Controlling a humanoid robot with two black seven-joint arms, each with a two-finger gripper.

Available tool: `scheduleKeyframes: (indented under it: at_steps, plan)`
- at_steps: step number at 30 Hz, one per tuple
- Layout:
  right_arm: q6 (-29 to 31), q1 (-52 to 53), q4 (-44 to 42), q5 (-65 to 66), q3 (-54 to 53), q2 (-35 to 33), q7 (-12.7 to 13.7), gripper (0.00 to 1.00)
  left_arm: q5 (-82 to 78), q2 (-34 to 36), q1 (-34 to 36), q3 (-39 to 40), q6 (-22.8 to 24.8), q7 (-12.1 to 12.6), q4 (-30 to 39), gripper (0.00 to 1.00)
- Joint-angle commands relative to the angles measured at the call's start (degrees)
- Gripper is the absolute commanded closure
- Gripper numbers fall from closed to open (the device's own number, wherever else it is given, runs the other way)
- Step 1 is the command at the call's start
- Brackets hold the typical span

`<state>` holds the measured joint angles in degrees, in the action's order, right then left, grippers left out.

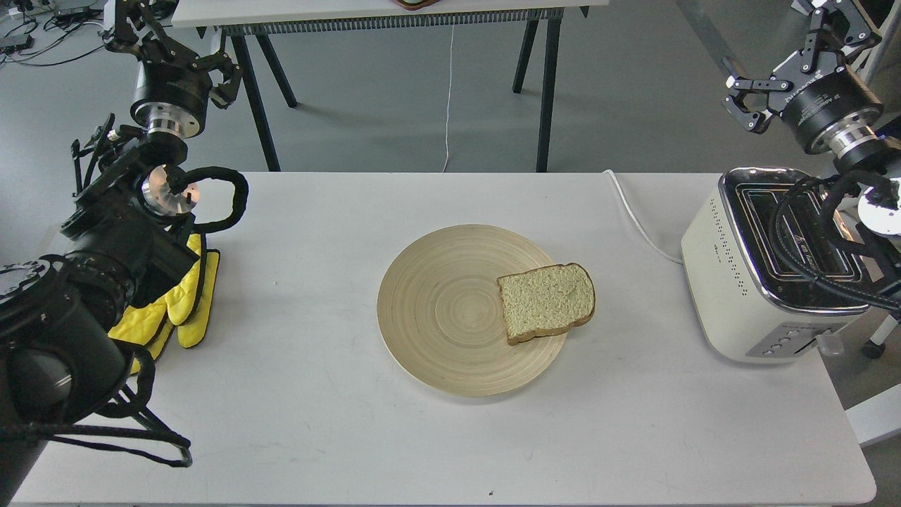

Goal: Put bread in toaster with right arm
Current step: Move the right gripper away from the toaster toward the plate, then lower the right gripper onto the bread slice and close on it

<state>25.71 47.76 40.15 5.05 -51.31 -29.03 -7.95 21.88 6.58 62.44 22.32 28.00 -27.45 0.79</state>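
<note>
Jaws of the right arm [792, 67] spread apart, empty, raised above the toaster [732, 282]; left arm [169, 49] jaws also spread apart. Bread [547, 303] lies flat on the wooden plate's [436, 310] right edge, mid-counter [317, 422], well apart from the toaster.

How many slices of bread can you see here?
1. A single bread slice lies flat on the right edge of the round wooden plate, overhanging its rim slightly. The toaster slots look empty, though cables partly hide them.

White lettering on right gripper [795, 53], apparently illegible
</note>
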Motion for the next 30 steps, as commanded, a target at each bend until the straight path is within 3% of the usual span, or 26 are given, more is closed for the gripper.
scheduleKeyframes:
  at_steps: [1,7,13,24,30]
  plan:
    - [-3.64,-0.56,6.41,4.6,1.91,-2.77,-0.49,0.01,0.0,-0.16,-0.04,0.0,0.0,0.03,0.0,0.0]
    - [-8.91,-5.3,17.49,24.36,3.32,-5.07,-1.11,0.01,-0.09,-0.43,-0.03,0.0,0.0,0.11,0.0,0.0]
    - [-17.61,-12.94,22.07,38.8,5.16,-2.79,-2.6,0.01,-0.09,-0.51,0.05,0.0,0.0,0.11,0.0,0.0]
    - [-29.3,-14.89,21.55,40.75,25.01,2.22,-4.44,0.07,-0.09,-0.51,0.05,0.0,0.0,0.03,0.0,0.0]
    - [-35.55,-14.89,21.46,40.75,29.51,3.81,-4.36,0.11,-0.09,-0.43,0.05,0.0,0.0,0.11,0.0,0.0]
